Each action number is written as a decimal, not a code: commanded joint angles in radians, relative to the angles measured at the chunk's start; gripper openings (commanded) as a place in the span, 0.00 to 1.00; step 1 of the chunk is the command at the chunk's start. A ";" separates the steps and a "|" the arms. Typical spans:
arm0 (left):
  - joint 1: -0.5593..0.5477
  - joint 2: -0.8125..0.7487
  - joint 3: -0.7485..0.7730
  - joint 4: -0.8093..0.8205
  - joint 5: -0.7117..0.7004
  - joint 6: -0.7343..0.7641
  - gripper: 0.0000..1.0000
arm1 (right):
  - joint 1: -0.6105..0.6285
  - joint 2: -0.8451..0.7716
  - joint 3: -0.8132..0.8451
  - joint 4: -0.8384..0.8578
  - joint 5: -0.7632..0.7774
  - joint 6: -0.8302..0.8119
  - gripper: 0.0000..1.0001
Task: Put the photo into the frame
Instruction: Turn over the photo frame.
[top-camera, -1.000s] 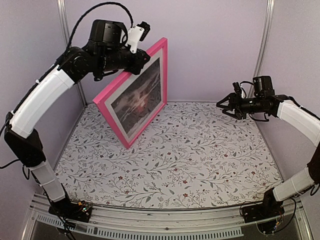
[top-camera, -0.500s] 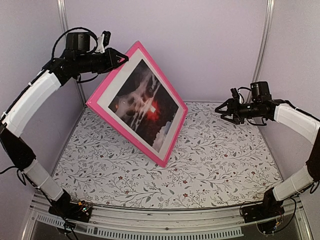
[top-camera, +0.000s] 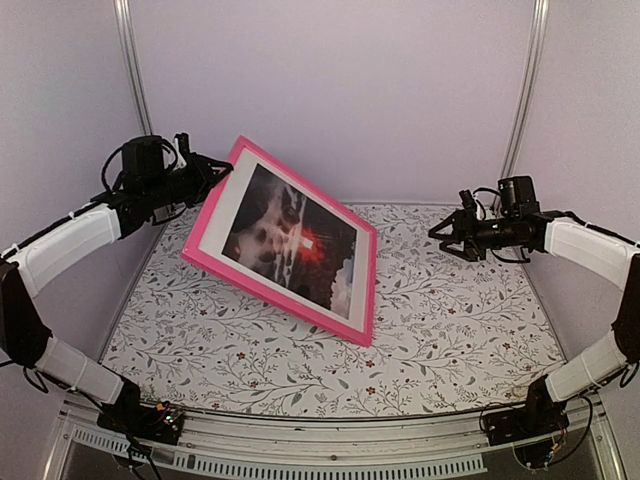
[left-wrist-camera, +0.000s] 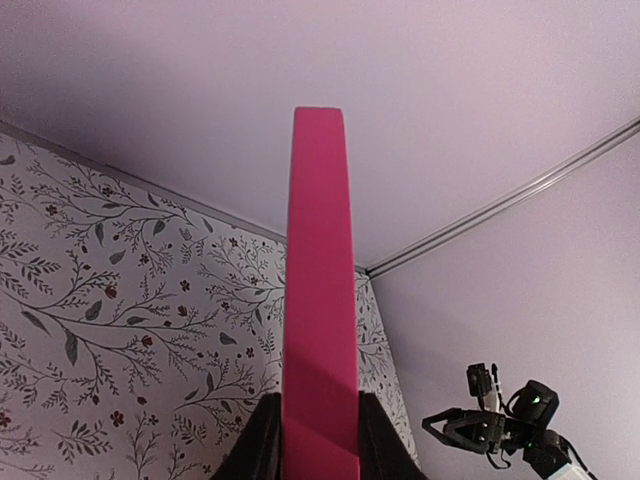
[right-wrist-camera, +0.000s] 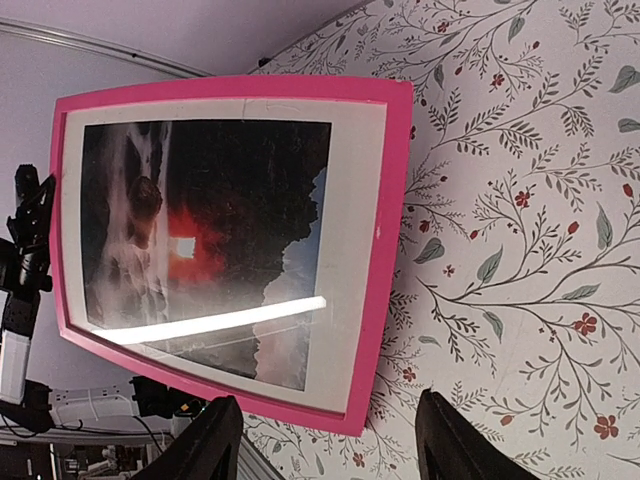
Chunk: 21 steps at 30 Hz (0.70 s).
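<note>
Left tool (top-camera: 215, 172): I have it pinched narrow across the pink edge of the frame (top-camera: 275, 297), near the raised far-left corner. In my left wrist view the rim runs straight up out of the grip.
Right tool (top-camera: 442, 232): jaws apart with nothing in them, hanging over the right side of the desk (top-camera: 450, 340), well apart from the frame.
Frame's place: tilted with its face toward the top camera. It is high at my grip and slopes down to its near-right corner, which is at or just above the desk; I cannot tell whether it touches.
What the frame holds: the white mat (right-wrist-camera: 355, 240) sits inside the rim, and the photo (right-wrist-camera: 200, 230) fills the mat's opening. A bright streak of glare across it suggests a glazing sheet on top.
Back of the frame: hidden, so I cannot say whether it is closed up.
Done: by my reading the photo is seated in the frame.
Left: I judge the frame needs laying flat and releasing.
</note>
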 joint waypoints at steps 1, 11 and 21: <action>0.008 -0.068 -0.108 0.327 -0.017 -0.166 0.00 | -0.006 0.009 -0.036 0.054 -0.014 0.014 0.62; -0.007 -0.062 -0.414 0.519 -0.095 -0.296 0.00 | 0.020 0.034 -0.102 0.113 -0.003 0.043 0.62; -0.077 -0.054 -0.585 0.558 -0.132 -0.296 0.20 | 0.072 0.093 -0.138 0.166 0.016 0.060 0.62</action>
